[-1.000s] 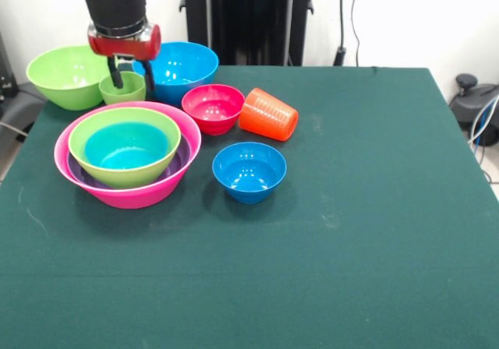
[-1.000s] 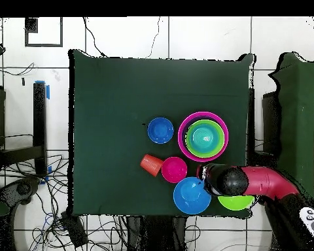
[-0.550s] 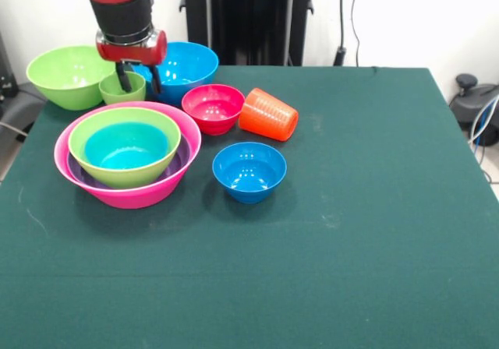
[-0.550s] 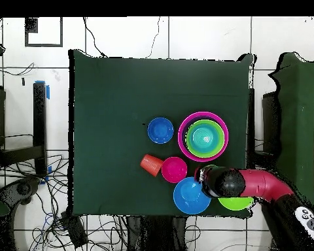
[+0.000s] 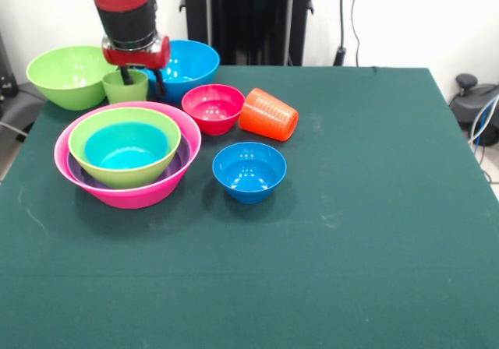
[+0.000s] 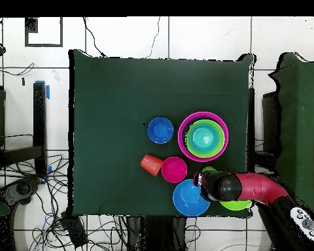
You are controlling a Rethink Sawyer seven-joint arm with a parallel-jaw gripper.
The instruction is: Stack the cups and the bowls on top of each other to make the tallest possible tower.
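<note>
We note a matt, felt-like dark green cloth point(image 5: 374, 209) covering the table, with faint pale scuffs. All bowls look like smooth glossy plastic: the pink bowl point(image 5: 160, 193), the small blue bowl point(image 5: 249, 171) and the red bowl point(image 5: 213, 107) each show bright highlights. The orange cup point(image 5: 268, 114) is ribbed plastic, less shiny. The arm point(image 5: 125, 6) has a glossy red shell with black sections.

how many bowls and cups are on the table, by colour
pink bowl: 1
purple bowl: 1
lime-green bowls: 2
teal bowl: 1
blue bowls: 2
red bowl: 1
lime-green cup: 1
orange cup: 1
total: 8 bowls, 2 cups, 10 things
</note>
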